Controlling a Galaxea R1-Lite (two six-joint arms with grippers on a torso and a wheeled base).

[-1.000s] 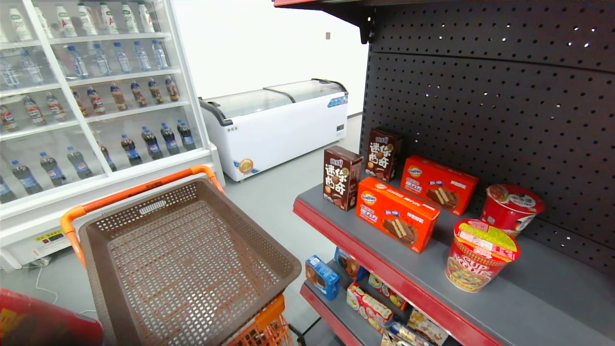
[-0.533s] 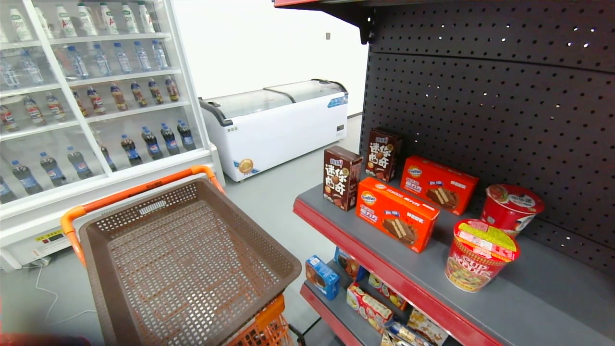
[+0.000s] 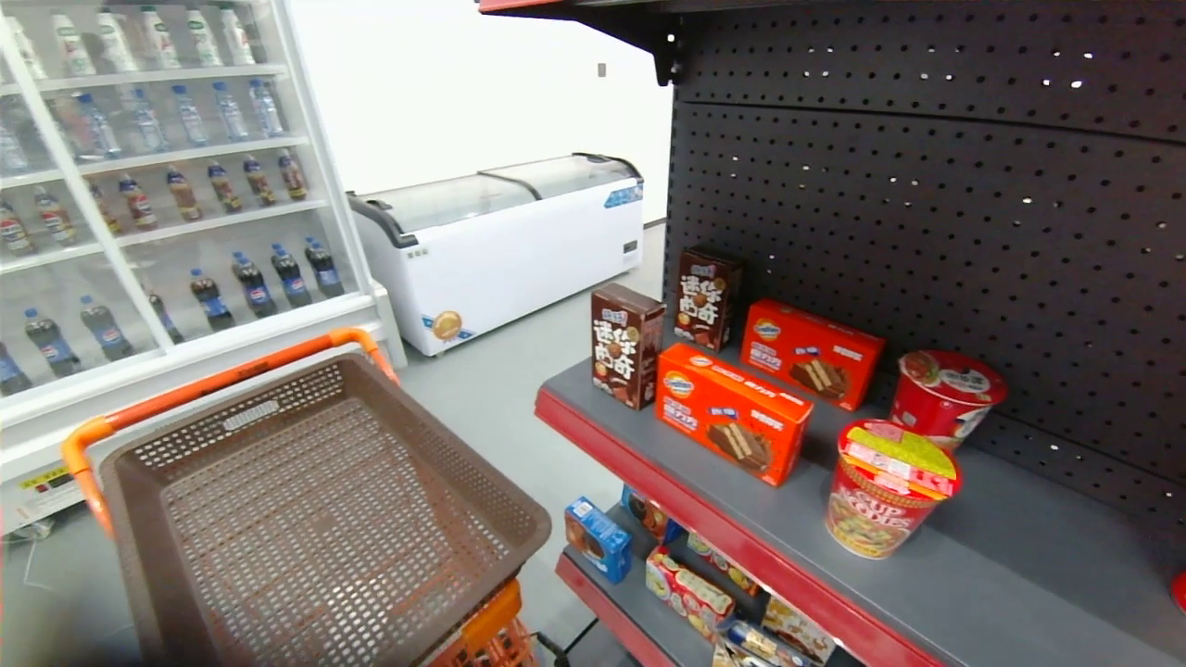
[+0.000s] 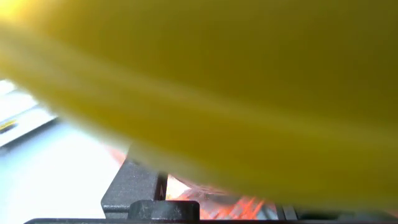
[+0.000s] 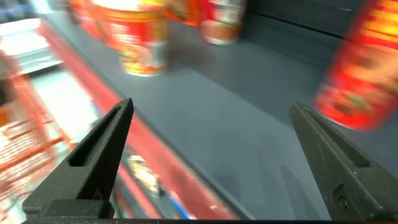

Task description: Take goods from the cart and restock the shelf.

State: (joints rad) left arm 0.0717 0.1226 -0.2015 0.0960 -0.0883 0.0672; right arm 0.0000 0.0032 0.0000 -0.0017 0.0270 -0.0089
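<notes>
Red, thin-walled and light by the look of them, the cup noodles (image 3: 891, 489) would likely crush under a hard squeeze. We would take one around the wall just below its rim, where the lip should stiffen it, and keep it upright. In the head view one stands on the grey shelf (image 3: 1001, 593) at 4 o'clock, with a second cup (image 3: 945, 396) just behind it. The orange boxes (image 3: 732, 412) and brown boxes (image 3: 627, 345) run from there toward the centre.

The cart (image 3: 463, 454) sits at 8 o'clock. Its lower orange crate (image 3: 482, 621) is mostly hidden beneath the brown basket, so we cannot judge what stock remains there.

Our right gripper (image 5: 211, 109) hangs over the shelf deck, jaws spread wide with nothing between them, and a blurred red canister (image 5: 354, 74) stands near one finger. A red sliver (image 3: 1180, 589) at the 4 o'clock edge is cut off. A yellow blur (image 4: 217, 81) sits against the left wrist lens, and the left gripper (image 4: 143, 193) grips it.
</notes>
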